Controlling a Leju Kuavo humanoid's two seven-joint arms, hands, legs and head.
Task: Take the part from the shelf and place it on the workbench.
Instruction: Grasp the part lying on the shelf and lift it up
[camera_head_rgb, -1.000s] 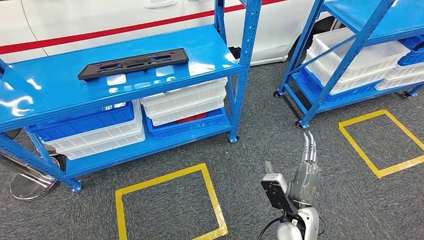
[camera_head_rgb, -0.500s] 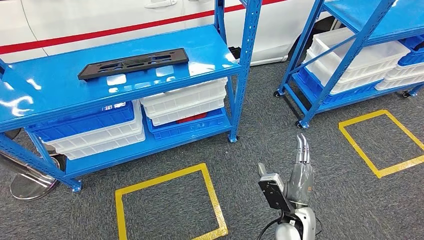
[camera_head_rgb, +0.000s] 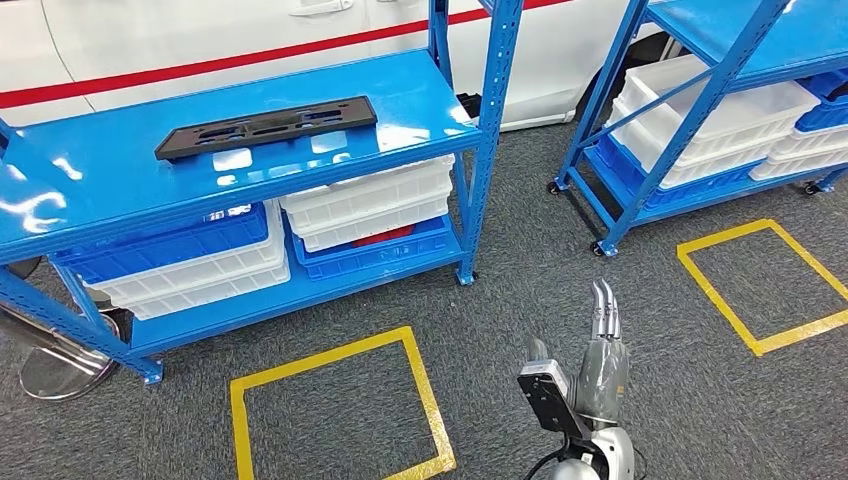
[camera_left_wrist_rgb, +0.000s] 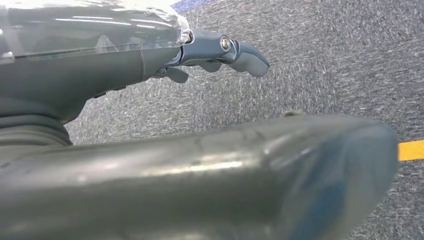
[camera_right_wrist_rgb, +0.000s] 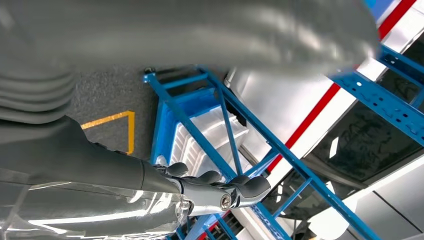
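Observation:
The part (camera_head_rgb: 267, 125) is a long, flat black plastic piece with cut-outs, lying on the top board of the blue shelf (camera_head_rgb: 420, 90) at the upper left of the head view. My right hand (camera_head_rgb: 598, 365) hangs low over the grey carpet, far from the part, with its fingers (camera_head_rgb: 604, 305) straight and nothing in them. The right wrist view has the same hand (camera_right_wrist_rgb: 150, 185) with fingers (camera_right_wrist_rgb: 235, 189) stretched toward a blue rack. In the left wrist view, my left hand (camera_left_wrist_rgb: 125, 55) holds nothing, its fingers (camera_left_wrist_rgb: 242, 55) extended above the carpet.
White bins (camera_head_rgb: 370, 200) and blue bins (camera_head_rgb: 165, 250) fill the shelf's lower level. A second blue rack (camera_head_rgb: 690, 130) with bins stands at the right. Two yellow tape squares (camera_head_rgb: 335, 410) (camera_head_rgb: 760, 285) mark the carpet. A white vehicle with a red stripe (camera_head_rgb: 200, 40) is behind the shelf.
My right hand has sunk lower in the head view and shifted slightly left, fingers still straight. The part and the shelves have not moved.

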